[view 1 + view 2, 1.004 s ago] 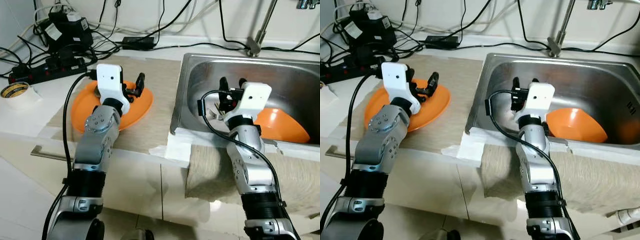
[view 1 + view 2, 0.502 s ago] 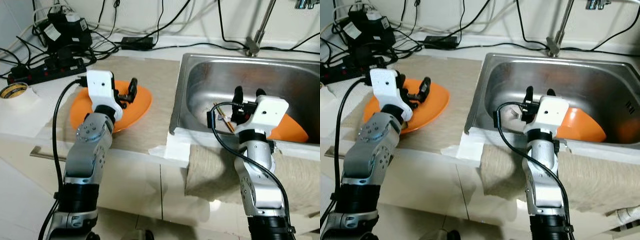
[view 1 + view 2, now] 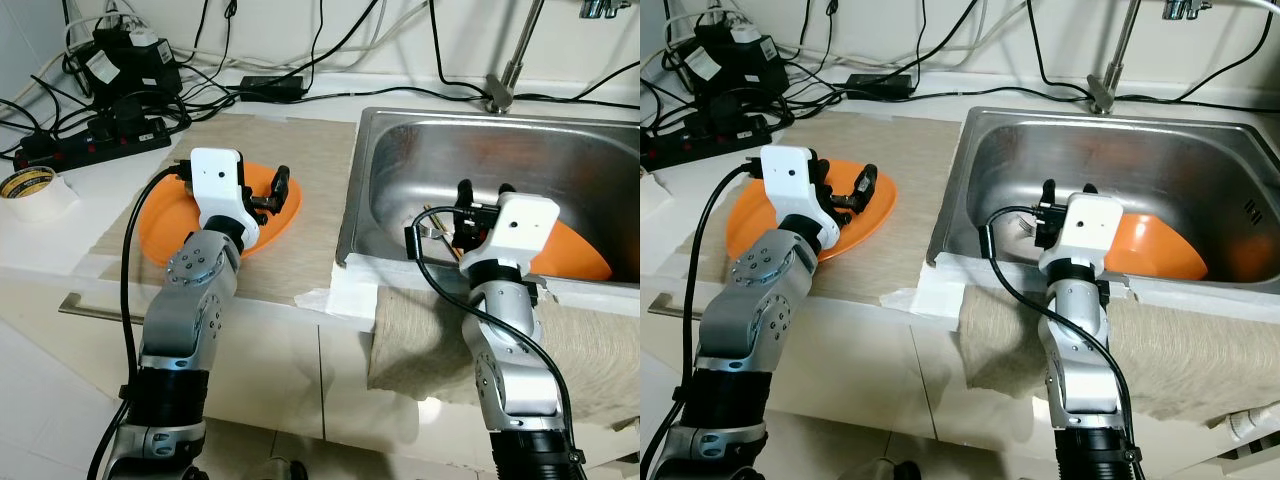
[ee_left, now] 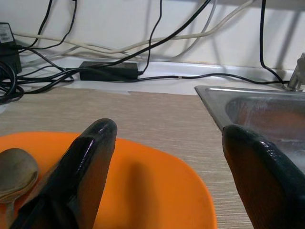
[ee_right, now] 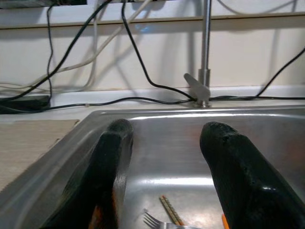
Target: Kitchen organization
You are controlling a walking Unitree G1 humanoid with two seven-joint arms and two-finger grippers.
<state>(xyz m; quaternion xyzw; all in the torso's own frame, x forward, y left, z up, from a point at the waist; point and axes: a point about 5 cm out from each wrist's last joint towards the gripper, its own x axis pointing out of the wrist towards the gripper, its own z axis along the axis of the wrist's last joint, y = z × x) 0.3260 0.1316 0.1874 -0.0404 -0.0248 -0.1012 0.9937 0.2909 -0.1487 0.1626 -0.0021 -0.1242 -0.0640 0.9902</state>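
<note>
Left gripper (image 3: 281, 190) fingers spread wide, empty, hovering over orange plate (image 3: 275, 215) on counter mat; spoon (image 4: 14, 174) lies on plate. Right gripper (image 5: 164, 157) wide open, empty, above sink (image 3: 600, 150) holding orange bowl (image 3: 1155, 250), fork (image 5: 155, 220), chopsticks (image 5: 170, 210).

A black power strip (image 3: 95, 136) lies at the back of the counter with lots of black cables (image 3: 215, 75) running over and around it. A black power box (image 3: 130, 58) sits behind it, near the wall. A flat black adapter (image 3: 273, 86) lies farther along, close to the wall. A roll of tape (image 3: 30, 183) rests on the white counter edge. A beige cloth (image 3: 455, 350) hangs down over the front of the counter. Below are white cabinet doors (image 3: 290, 365).
</note>
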